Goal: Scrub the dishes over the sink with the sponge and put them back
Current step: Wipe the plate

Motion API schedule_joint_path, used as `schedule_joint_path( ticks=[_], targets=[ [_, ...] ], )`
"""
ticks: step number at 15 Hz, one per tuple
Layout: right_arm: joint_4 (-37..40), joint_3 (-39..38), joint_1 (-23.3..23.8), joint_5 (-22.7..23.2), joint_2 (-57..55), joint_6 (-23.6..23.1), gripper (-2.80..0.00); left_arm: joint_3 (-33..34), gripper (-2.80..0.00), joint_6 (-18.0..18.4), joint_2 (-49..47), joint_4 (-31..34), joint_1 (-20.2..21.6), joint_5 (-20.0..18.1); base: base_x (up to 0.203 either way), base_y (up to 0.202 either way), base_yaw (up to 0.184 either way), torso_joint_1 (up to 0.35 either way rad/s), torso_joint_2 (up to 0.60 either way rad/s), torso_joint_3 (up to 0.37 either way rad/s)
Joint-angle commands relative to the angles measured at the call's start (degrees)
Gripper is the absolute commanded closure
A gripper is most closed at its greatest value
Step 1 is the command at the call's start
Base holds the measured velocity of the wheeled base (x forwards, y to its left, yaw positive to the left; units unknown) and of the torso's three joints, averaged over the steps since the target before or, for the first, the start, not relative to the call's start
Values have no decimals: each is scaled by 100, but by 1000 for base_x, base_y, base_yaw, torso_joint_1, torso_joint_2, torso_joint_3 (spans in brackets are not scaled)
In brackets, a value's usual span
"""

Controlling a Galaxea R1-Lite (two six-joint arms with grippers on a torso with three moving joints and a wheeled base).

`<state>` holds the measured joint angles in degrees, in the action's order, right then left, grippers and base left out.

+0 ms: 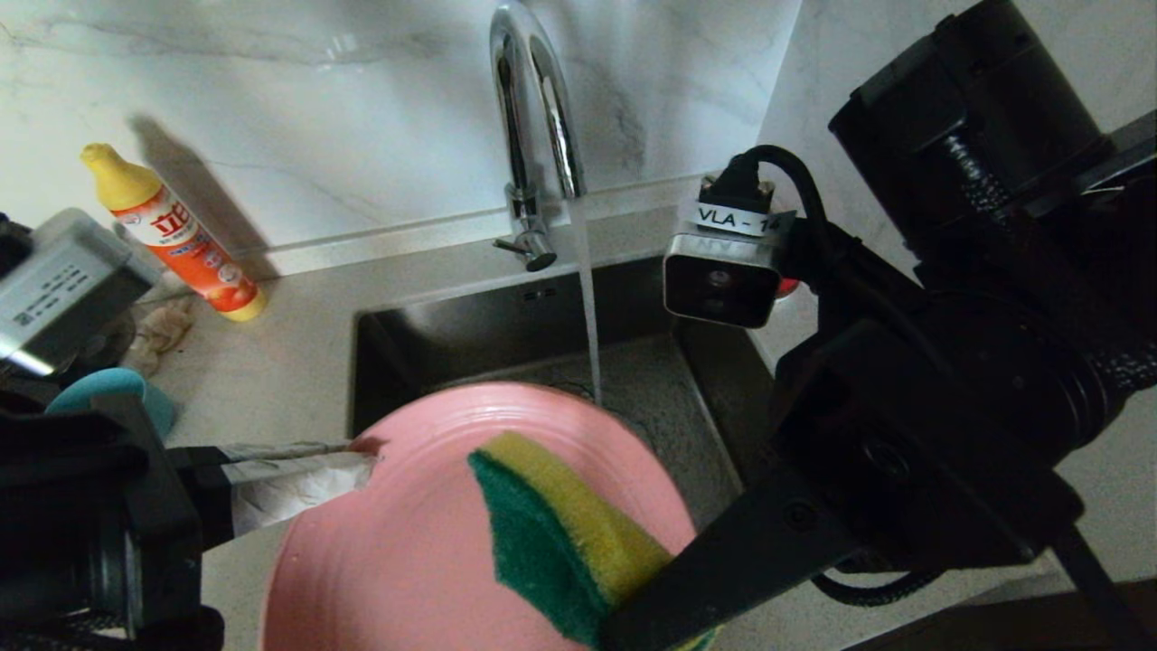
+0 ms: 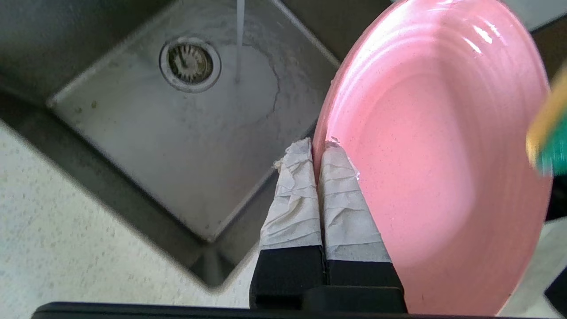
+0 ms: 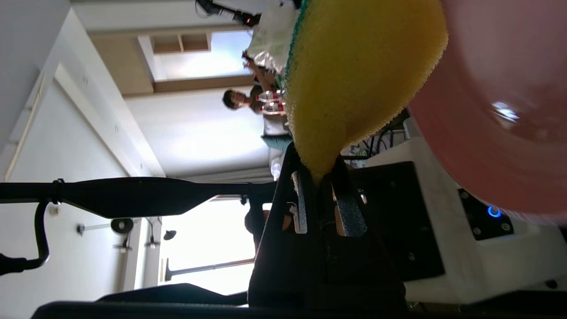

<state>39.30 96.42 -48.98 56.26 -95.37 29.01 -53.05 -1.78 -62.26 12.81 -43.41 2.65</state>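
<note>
My left gripper (image 1: 366, 457) (image 2: 318, 148) is shut on the rim of the wide pink plate (image 1: 425, 533) (image 2: 438, 146), holding it tilted over the near part of the steel sink (image 1: 506, 334) (image 2: 177, 137). My right gripper (image 1: 664, 588) (image 3: 318, 175) is shut on one end of the yellow sponge (image 1: 560, 533) (image 3: 354, 75) with the dark green layer. The sponge is held off the plate's face at its right side. Water runs from the chrome tap (image 1: 533, 136) into the basin beyond the plate. A teal bowl (image 1: 113, 398) shows on the counter at the left, partly hidden by my left arm.
An orange and yellow detergent bottle (image 1: 176, 235) stands on the counter left of the sink, with a beige rag (image 1: 163, 330) beside it. The round drain strainer (image 2: 190, 64) sits in the basin floor. A marble wall rises behind and to the right.
</note>
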Motion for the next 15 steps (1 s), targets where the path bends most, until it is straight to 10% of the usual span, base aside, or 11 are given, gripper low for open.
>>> schedule_joint_path(
  ticks=[1, 15],
  targets=[
    [16, 88, -188, 37, -230, 11, 0, 11, 0, -23, -33, -41, -1, 0, 0, 0, 0, 0, 0, 0],
    [-169, 130, -222, 125, -1045, -19, 0, -38, 0, -68, 118, -41, 8, -9, 0, 0, 0, 0, 0, 0]
  ],
)
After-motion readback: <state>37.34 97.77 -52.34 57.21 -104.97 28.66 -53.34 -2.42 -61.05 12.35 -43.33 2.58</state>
